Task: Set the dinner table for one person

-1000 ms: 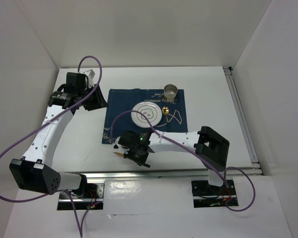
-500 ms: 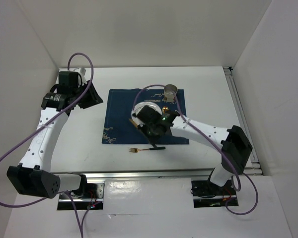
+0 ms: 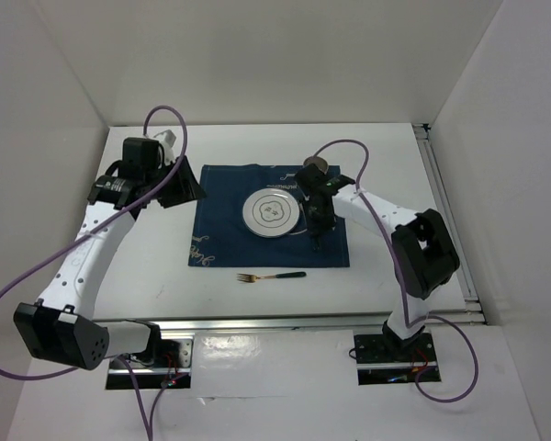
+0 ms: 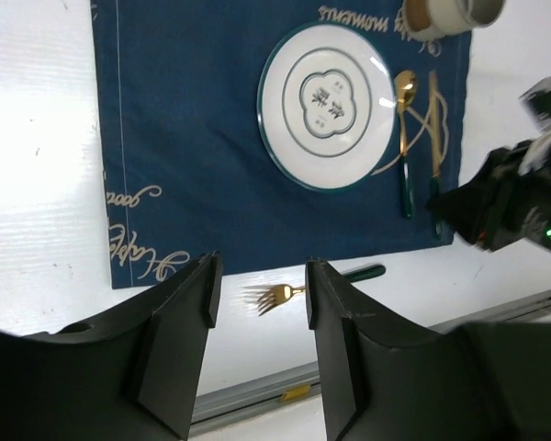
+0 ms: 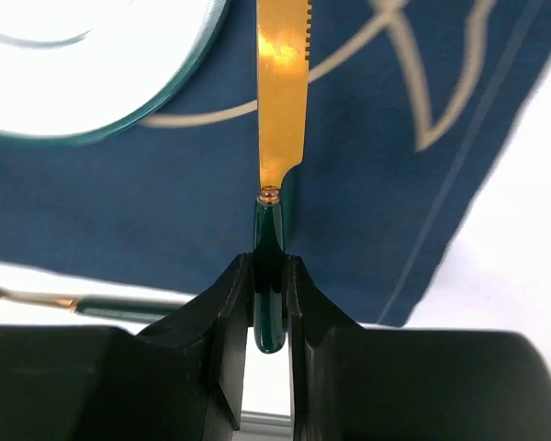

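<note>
- White dinner table (image 3: 156, 266) lies under both arms, its long side running left to right in your top view.
- Your right gripper (image 5: 268, 303) pinches the knife (image 5: 280, 101) handle over the blue placemat (image 3: 222, 197). The blade points to the far side.
- Your left gripper (image 4: 260, 312) is about half open, holding nothing.

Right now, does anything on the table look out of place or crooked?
The fork lies crosswise on the bare table, just off the near edge of the placemat, while the spoon lies straight beside the plate on it. The right gripper is shut on the knife. Nothing looks spilled.
</note>
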Controlling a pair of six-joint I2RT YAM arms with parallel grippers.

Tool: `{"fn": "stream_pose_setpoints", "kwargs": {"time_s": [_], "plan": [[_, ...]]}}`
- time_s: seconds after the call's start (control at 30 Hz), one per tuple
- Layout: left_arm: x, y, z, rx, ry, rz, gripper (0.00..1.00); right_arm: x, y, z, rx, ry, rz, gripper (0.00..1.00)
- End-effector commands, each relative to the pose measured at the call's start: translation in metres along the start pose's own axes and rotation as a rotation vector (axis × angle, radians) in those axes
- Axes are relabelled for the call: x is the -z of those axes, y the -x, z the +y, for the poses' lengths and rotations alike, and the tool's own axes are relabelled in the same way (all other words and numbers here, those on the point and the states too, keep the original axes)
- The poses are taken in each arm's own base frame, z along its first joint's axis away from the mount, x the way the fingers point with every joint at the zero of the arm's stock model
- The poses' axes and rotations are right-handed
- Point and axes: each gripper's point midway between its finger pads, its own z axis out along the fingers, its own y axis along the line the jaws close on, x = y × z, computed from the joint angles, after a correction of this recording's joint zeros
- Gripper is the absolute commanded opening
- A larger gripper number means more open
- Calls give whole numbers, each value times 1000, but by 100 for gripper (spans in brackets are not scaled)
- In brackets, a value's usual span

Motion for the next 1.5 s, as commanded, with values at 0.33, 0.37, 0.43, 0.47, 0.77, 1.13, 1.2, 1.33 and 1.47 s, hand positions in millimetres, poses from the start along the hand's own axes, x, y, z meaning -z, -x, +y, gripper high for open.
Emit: {"fn": "stream_pose_setpoints", "kwargs": {"time_s": [0.33, 0.37, 0.43, 0.47, 0.77, 1.13, 1.2, 1.33, 1.47], "plan": [[-24, -37, -1, -7, 9, 86, 58, -22, 13, -48, -105, -46, -15, 0], [-24, -37, -1, -7, 9, 87, 58, -25, 11, -52, -112, -53, -4, 0], [-24, -39, -4, -4, 4, 91, 58, -30, 11, -50, -112, -45, 2, 2], [-24, -39, -4, -4, 4, 91, 58, -34, 9, -50, -111, -48, 15, 5], [-26, -60, -6, 29, 37, 131, 84, -18, 18, -47, -104, -66, -31, 56], [8, 10, -13, -19, 85, -54, 93, 43, -48, 80, 473, 300, -146, 64], [17, 23, -16, -25, 82, -78, 94, 37, -67, 92, 552, 285, -122, 64], [21, 26, -13, -19, 77, -78, 94, 22, -75, 99, 608, 262, -112, 63], [19, 20, -7, -4, 76, -57, 95, 9, -78, 107, 623, 283, -92, 63]]}}
